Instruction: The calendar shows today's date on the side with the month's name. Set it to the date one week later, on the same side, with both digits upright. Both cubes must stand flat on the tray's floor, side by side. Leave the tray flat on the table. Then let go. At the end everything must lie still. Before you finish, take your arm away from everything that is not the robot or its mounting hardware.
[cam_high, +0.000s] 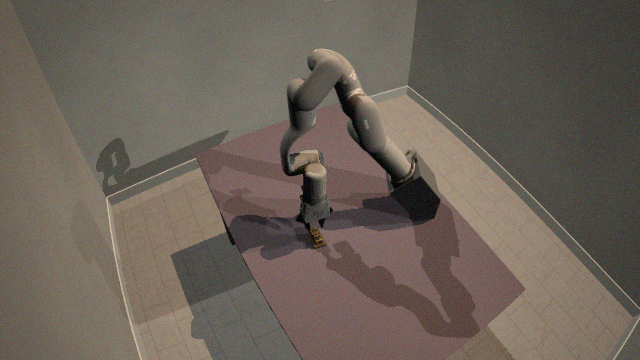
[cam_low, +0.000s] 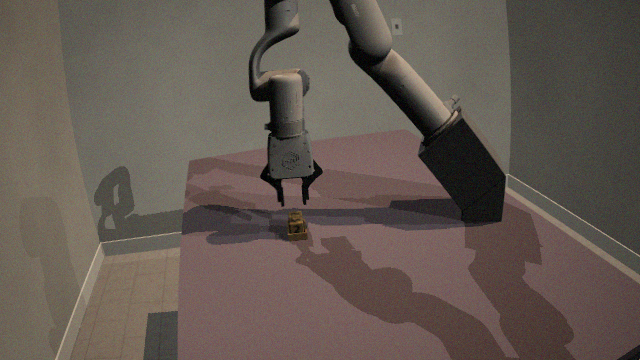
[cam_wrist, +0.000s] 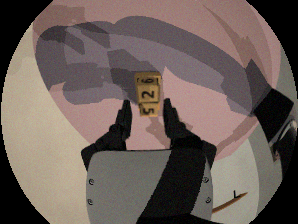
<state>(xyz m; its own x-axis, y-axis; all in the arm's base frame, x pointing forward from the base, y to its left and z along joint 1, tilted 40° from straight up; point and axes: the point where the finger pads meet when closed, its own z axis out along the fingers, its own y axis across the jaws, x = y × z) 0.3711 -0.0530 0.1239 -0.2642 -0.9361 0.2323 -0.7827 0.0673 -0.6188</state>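
Note:
The small yellow-brown calendar cubes (cam_high: 315, 234) (cam_low: 297, 227) (cam_wrist: 148, 94) are in a row with their tray (cam_low: 298, 237) on the table. In the wrist view the dark digits 6, 2 and 5 show one below another, turned sideways; in the exterior view a 2 shows on the near cube. Whether both cubes stand flat on the tray's floor, and the month's name, cannot be made out. My gripper (cam_high: 314, 225) (cam_low: 294, 203) (cam_wrist: 147, 106) is open and empty. It hangs above the calendar, pointing down, with a gap below its fingertips in the exterior view.
The pinkish table (cam_high: 400, 255) (cam_low: 240, 300) carries long shadows of the arm. Its left edge lies a short way left of the calendar in the top view. The arm's dark base block (cam_high: 416, 199) (cam_low: 465, 170) stands to the right.

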